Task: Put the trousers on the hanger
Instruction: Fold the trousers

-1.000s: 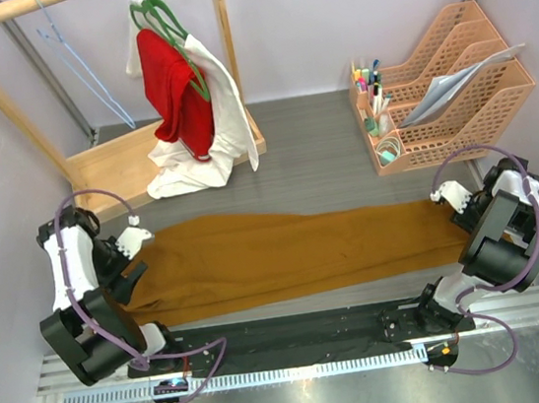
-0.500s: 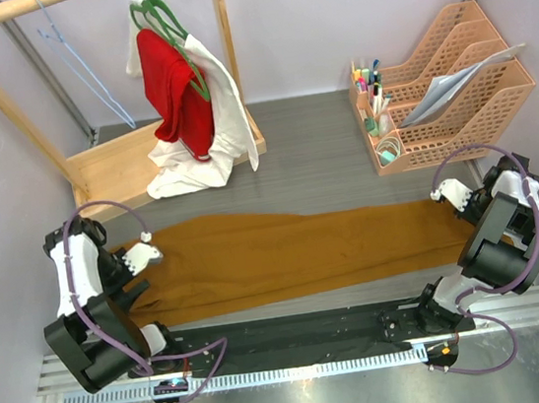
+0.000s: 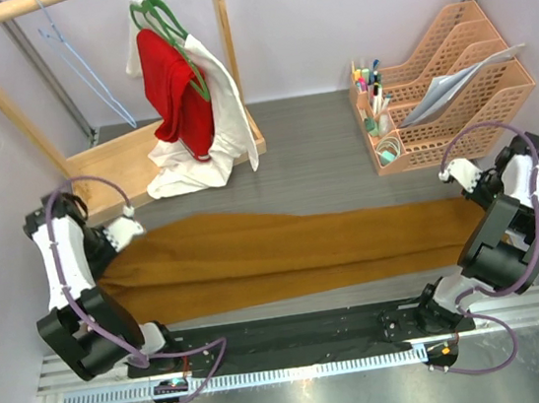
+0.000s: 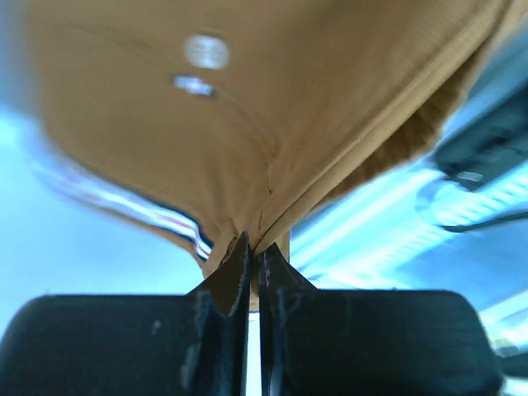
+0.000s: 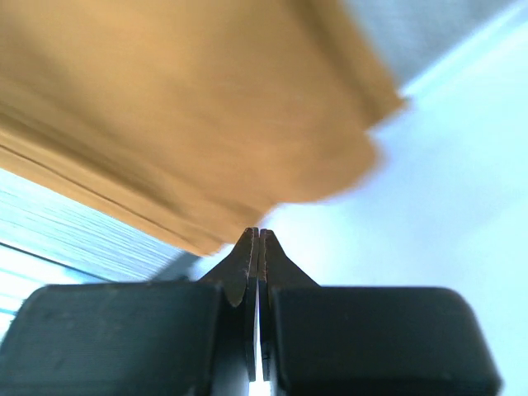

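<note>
Left gripper [image 4: 254, 247] and right gripper [image 5: 258, 239], open before, are now shut, only the left pinching the mustard trousers [image 3: 286, 254], pulled longer.

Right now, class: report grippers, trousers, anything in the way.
Left gripper shut on trousers. Right gripper shut on nothing. Hanger hangs on rail; red garment beside it.

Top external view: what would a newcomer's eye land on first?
The mustard trousers lie stretched across the table, the left end pinched by the shut left gripper, the right gripper shut and empty by the right end. Behind, a red garment hangs on the wooden rack at far left, and peach file trays stand at far right.
</note>
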Controlling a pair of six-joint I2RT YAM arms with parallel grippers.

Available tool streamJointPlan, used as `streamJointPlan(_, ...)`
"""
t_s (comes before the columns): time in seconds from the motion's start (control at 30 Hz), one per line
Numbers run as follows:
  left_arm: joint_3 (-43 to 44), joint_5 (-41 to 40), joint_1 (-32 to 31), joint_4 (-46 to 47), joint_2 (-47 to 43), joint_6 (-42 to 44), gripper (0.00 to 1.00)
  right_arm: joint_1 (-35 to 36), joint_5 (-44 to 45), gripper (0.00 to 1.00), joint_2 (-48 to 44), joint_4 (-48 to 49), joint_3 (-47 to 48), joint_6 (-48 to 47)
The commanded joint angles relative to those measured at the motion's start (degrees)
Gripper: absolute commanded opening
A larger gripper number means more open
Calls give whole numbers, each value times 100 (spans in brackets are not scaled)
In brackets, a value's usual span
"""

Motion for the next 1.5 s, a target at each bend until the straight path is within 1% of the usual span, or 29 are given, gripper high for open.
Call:
streamJointPlan(0.0, 1341, 493, 230, -410, 24, -29, 0, -129, -314, 1, -228, -779, 700, -25)
streamJointPlan(0.07, 1388, 546, 379, -481, -55, 163, 0, -270, -341, 1, -289, -1036, 789, -253)
streamJointPlan(0.1, 1205, 537, 389, -481, -160, 234, 0, -288, -367, 1, -359, -1176, 745, -314)
streamJointPlan(0.13, 1046, 546, 389, -481, -230, 322, 0, -288, -341, 5, -412, -1195, 545, -359)
streamJointPlan(0.17, 879, 537, 389, -368, -318, 375, 0, -288, -358, 15, -474, -1187, 421, -524)
streamJointPlan(0.2, 512, 537, 398, -245, -389, 454, 0, -288, -367, 33, -527, -1152, 280, -578)
streamJointPlan(0.27, 202, 502, 363, -16, -556, 489, 0, -271, -402, 51, -693, -1151, -115, -762)
streamJointPlan(0.33, -36, 441, 354, 37, -548, 481, 0, -271, -429, 60, -886, -1125, -553, -965)
streamJointPlan(0.4, -80, 379, 354, 117, -469, 376, 0, -244, -490, 60, -984, -968, -819, -1149)
streamJointPlan(0.43, -54, 327, 354, 117, -416, 349, 0, -227, -516, 59, -1001, -941, -994, -1185)
streamJointPlan(0.67, 359, 344, 354, -68, -82, 226, 0, -51, -605, 56, -887, -862, -1276, -1264)
streamJointPlan(0.8, 386, 318, 354, -68, -3, 156, 0, 81, -587, 52, -896, -301, -1558, -1142)
streamJointPlan(0.97, 333, 274, 354, -32, -38, 156, 0, 178, -578, 48, -826, 52, -1716, -1036)
streamJointPlan(1.07, 342, 291, 354, -41, -12, 147, 0, 204, -526, 42, -800, 272, -1804, -983)
streamJointPlan(1.2, 342, 265, 362, -15, -20, 103, 0, 213, -455, 19, -756, 299, -1743, -965)
streamJointPlan(1.23, 342, 282, 354, -15, -20, 103, 0, 222, -429, 3, -738, 299, -1716, -957)
streamJointPlan(1.33, 377, 335, 354, 29, 23, 7, 0, 213, -472, 1, -747, 124, -1506, -887)
streamJointPlan(1.37, 446, 344, 362, 20, 32, -28, 0, 213, -551, 1, -747, -77, -1392, -860)
streamJointPlan(1.43, 656, 422, 397, -6, 94, -142, 0, 152, -657, 1, -738, -324, -901, -755)
streamJointPlan(1.47, 771, 467, 432, -58, 146, -160, 0, 117, -779, 1, -721, -612, -707, -755)
